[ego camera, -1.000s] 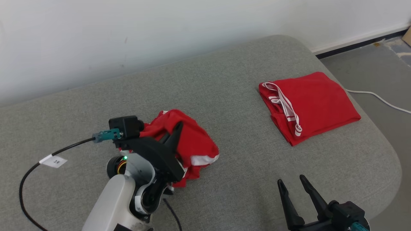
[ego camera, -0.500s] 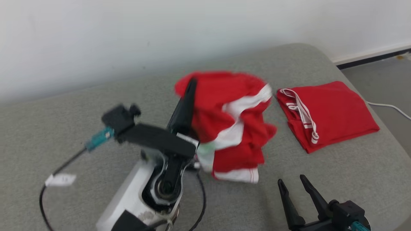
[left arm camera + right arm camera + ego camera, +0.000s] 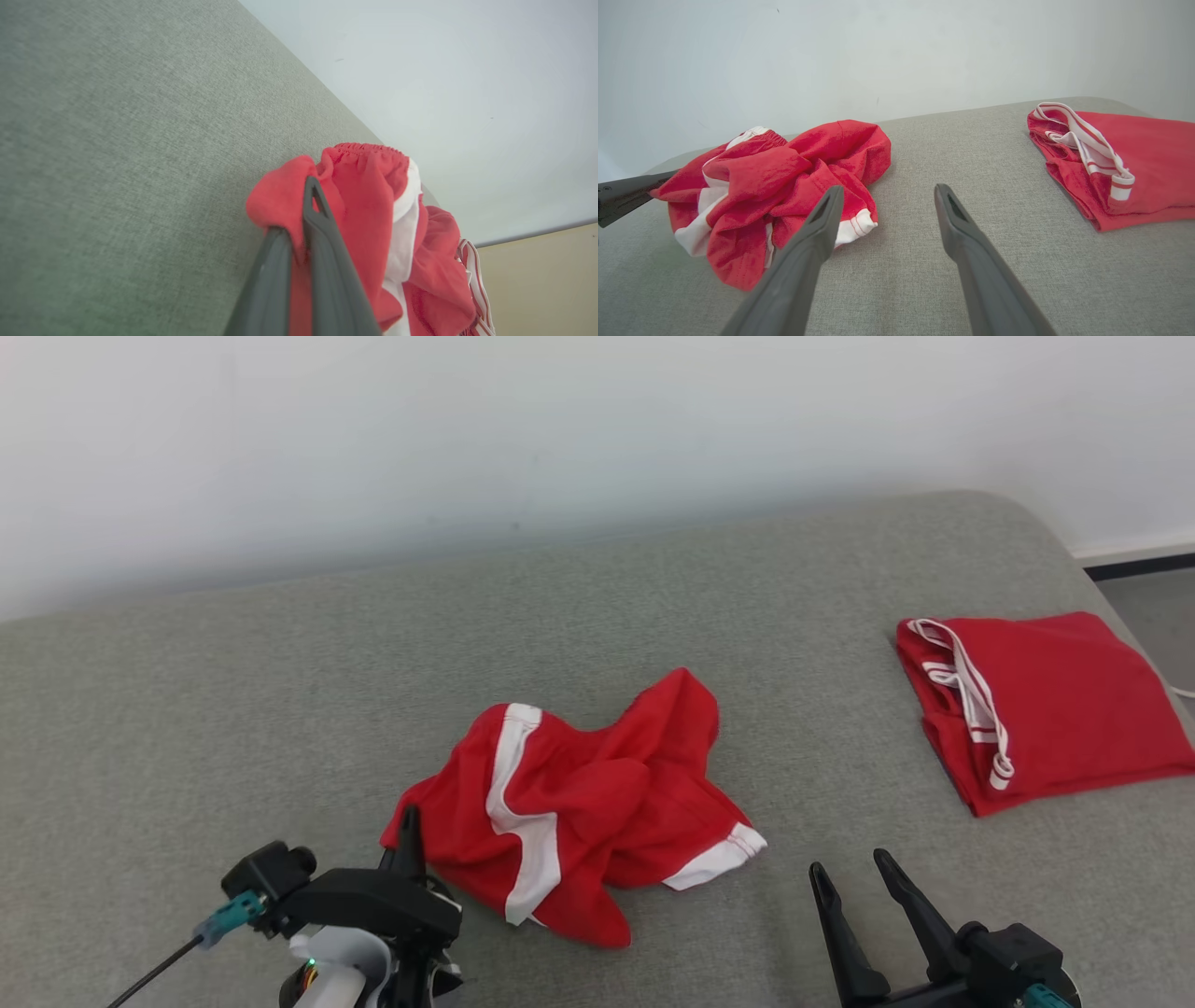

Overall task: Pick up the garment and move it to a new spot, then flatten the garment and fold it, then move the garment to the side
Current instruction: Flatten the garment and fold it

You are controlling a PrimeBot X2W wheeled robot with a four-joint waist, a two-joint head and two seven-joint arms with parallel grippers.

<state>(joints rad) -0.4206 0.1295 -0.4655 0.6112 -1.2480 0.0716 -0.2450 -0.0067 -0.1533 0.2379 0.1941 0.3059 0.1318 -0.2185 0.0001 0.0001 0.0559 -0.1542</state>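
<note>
Where the grey fabric surface [image 3: 280, 691] spreads below the pale wall [image 3: 467, 429], a folded red garment [image 3: 1055, 709] with white striped trim is seen lying flat near its right end, and everything else is placed from it. The crumpled red garment [image 3: 579, 812], marked by broad white bands, is laid in a loose heap on the surface well to the left of the folded red garment, with bare fabric between the two. At the edge of the heap farthest from the folded red garment, the left hand [image 3: 408, 826] is found with its two dark fingers pressed together on a fold of the crumpled red garment. In the left wrist view red cloth is seen pinched between them, beside the gathered waistband [image 3: 369, 149]. The right hand [image 3: 849, 863] is held to the left of the folded red garment and nearer the camera, clear of both garments, with its fingers spread apart and only bare surface seen between them. A thin black cable [image 3: 154, 971] is seen trailing from the left wrist, on the side away from the folded red garment.
</note>
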